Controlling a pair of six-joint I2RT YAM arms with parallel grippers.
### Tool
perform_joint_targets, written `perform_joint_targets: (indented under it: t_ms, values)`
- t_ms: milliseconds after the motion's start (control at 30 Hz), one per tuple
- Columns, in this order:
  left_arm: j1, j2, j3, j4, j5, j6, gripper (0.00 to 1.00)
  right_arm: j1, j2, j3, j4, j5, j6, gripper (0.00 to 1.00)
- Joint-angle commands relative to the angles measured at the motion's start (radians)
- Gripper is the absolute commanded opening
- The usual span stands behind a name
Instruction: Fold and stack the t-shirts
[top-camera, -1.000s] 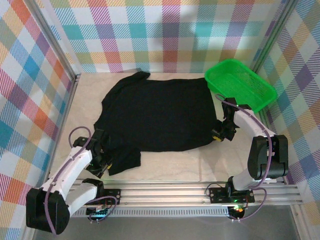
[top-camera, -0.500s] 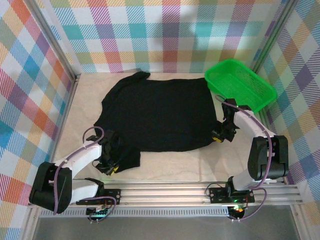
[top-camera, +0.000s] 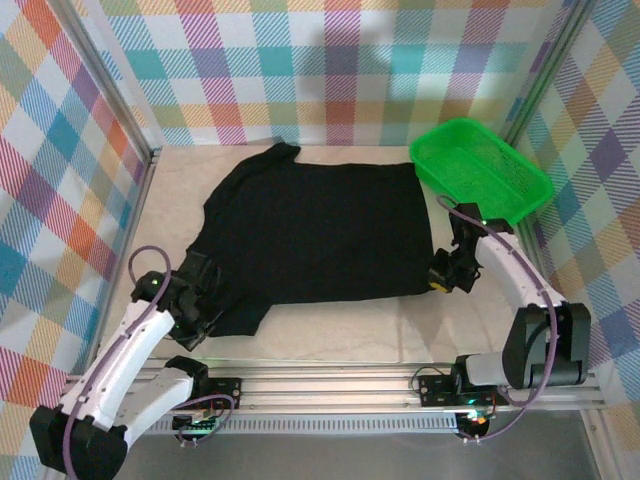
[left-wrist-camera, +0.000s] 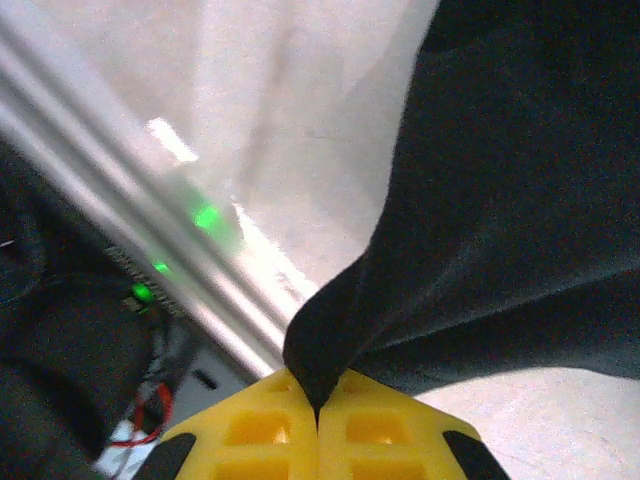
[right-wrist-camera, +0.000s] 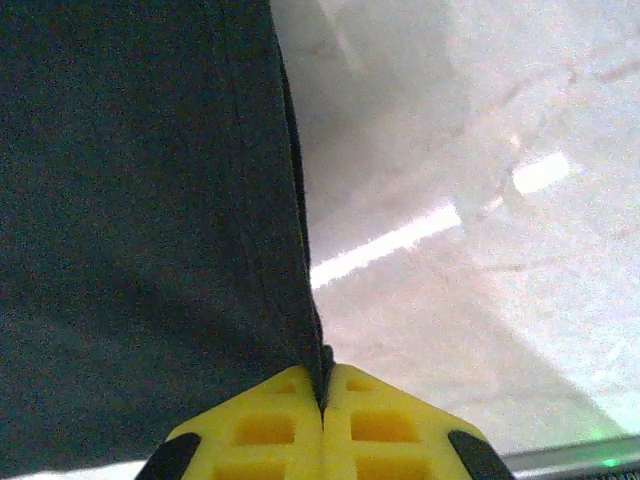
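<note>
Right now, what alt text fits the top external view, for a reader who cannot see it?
A black t-shirt lies spread on a pale table, with the shut left gripper pinching its near left corner and the shut right gripper pinching its near right corner. A green mesh basket stands at the far right.

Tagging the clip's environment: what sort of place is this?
Probably a lab robot cell: multicoloured checked walls, an aluminium mounting rail edging the pale tabletop, and a plain black short-sleeved t-shirt spread beside a green plastic mesh basket.
</note>
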Motion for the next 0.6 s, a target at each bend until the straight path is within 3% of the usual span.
perform_joint_targets:
  t_ms: [0, 133, 267, 367, 567]
  values:
    - [-0.013, -0.039, 0.012, -0.234, -0.05, -0.054, 0.0, 0.005, -0.053, -0.043, -0.113, -0.016, -0.001, 0.0]
    - [-0.012, -0.063, -0.018, -0.204, -0.023, -0.053, 0.0, 0.008, -0.111, -0.129, -0.108, -0.049, 0.011, 0.0]
    - [-0.012, -0.026, 0.01, -0.086, -0.004, -0.048, 0.0, 0.007, -0.079, -0.104, -0.094, -0.074, 0.045, 0.0]
    - [-0.011, 0.062, 0.107, -0.02, -0.051, -0.039, 0.0, 0.007, -0.041, -0.066, -0.075, -0.085, 0.076, 0.0]
    - [0.014, 0.303, 0.326, 0.175, -0.039, -0.004, 0.0, 0.006, 0.054, 0.086, -0.064, -0.047, 0.121, 0.0]
